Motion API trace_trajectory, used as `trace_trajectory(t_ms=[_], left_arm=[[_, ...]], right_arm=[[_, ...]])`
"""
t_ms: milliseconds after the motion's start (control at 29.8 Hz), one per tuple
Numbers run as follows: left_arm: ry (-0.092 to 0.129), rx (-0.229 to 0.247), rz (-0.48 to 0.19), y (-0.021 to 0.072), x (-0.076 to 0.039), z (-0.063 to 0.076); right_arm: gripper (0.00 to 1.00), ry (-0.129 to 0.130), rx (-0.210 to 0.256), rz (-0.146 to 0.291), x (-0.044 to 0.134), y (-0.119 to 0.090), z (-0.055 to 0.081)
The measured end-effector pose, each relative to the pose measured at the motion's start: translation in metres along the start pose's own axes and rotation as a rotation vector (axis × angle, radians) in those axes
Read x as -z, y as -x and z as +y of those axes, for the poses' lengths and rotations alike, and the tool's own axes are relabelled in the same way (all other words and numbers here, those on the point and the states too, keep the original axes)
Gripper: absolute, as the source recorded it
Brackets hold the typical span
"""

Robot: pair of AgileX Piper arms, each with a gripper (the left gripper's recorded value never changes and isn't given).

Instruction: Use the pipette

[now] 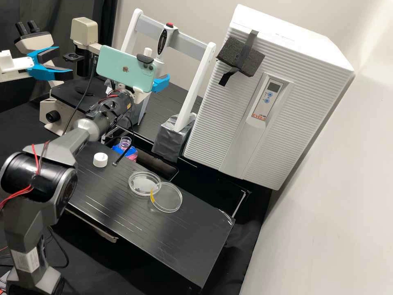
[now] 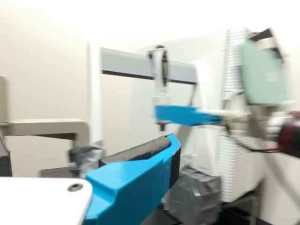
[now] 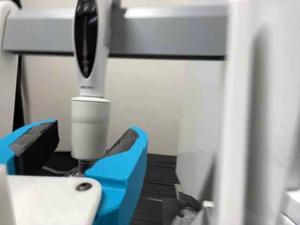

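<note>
- High view: the pipette point(image 1: 163, 41) hangs upright from the grey bar of a white stand point(image 1: 196, 82) at the back of the black surface point(image 1: 176, 241).
- The right jaws are at its lower end. One blue finger point(image 1: 161, 83) peeks out past a mint-green phone point(image 1: 125, 67) fixed on that arm.
- The left jaws, far off by the microscope point(image 1: 57, 112), stand wide with nothing between them.
- Up front, two clear dishes point(image 1: 144, 182) touch, near a white cap point(image 1: 100, 159) and a bottle of pink liquid point(image 1: 125, 143). A ribbed white machine point(image 1: 266, 102) stands alongside.
- Left wrist view: one of the arm's own fingers point(image 2: 136, 178) is close up. Beyond it, the other arm's finger point(image 2: 185, 115) is at the hanging pipette point(image 2: 161, 70), with the phone point(image 2: 262, 72) beside.
- Right wrist view: the jaws are wide, one finger on each side of the pipette's point(image 3: 90, 126) white barrel. One pad point(image 3: 33, 140) is clearly apart from it, the other very near. The stand's bar point(image 3: 168, 30) runs behind.
</note>
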Motion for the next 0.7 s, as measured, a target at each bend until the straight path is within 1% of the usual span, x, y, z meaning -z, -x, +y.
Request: trace_trajectory(t_ms=[34,67,101,134,201,235,268,302,335,369,402,469,503,536,570,603,704], left_arm=[[-0.025,-0.023,0.037,0.0044,0.0,0.001],[-0.047,-0.035,0.063,0.0076,-0.001,0.001],[-0.062,-0.046,0.081,0.0102,-0.001,0.001],[-0.088,-0.052,0.099,0.0133,-0.002,0.0],[-0.122,-0.077,0.149,0.0197,-0.003,0.0],[-0.138,-0.096,0.203,0.0244,-0.003,-0.002],[-0.152,-0.098,0.226,0.0271,-0.005,-0.003],[-0.18,-0.094,0.251,0.0304,-0.005,-0.006],[-0.199,-0.091,0.273,0.0342,-0.006,-0.009],[-0.213,-0.091,0.299,0.0389,-0.008,-0.012],[-0.235,-0.099,0.323,0.0426,-0.01,-0.016],[-0.272,-0.122,0.353,0.0493,-0.011,-0.021],[-0.282,-0.136,0.358,0.0528,-0.012,-0.023],[-0.283,-0.142,0.364,0.0551,-0.012,-0.024],[-0.278,-0.15,0.374,0.0576,-0.011,-0.026],[-0.278,-0.157,0.382,0.0606,-0.01,-0.027],[-0.272,-0.162,0.398,0.0656,-0.009,-0.029]], right_arm=[[1.0,-0.005,-0.036,0.006,-0.003,0.009,0.005],[1.0,-0.007,-0.06,0.009,-0.004,0.014,0.008],[1.0,-0.011,-0.091,0.013,-0.006,0.02,0.013],[1.0,-0.008,-0.13,0.02,-0.007,0.027,0.017],[1.0,-0.003,-0.193,0.029,-0.012,0.039,0.022],[1.0,0.002,-0.238,0.038,-0.014,0.05,0.025],[1.0,0.005,-0.26,0.04,-0.016,0.057,0.026],[1.0,0.007,-0.284,0.037,-0.019,0.064,0.027],[1.0,0.01,-0.31,0.035,-0.02,0.069,0.028],[1.0,-0.001,-0.342,0.022,-0.024,0.077,0.028],[1.0,-0.013,-0.357,0.017,-0.026,0.082,0.028],[1.0,-0.007,-0.381,0.009,-0.033,0.091,0.026],[1.0,-0.007,-0.391,0.009,-0.035,0.095,0.025],[1.0,-0.01,-0.399,0.006,-0.039,0.098,0.022],[1.0,-0.019,-0.407,0.004,-0.042,0.101,0.021],[1.0,-0.037,-0.418,0.006,-0.047,0.106,0.02],[1.0,-0.071,-0.437,0.008,-0.057,0.111,0.019]])
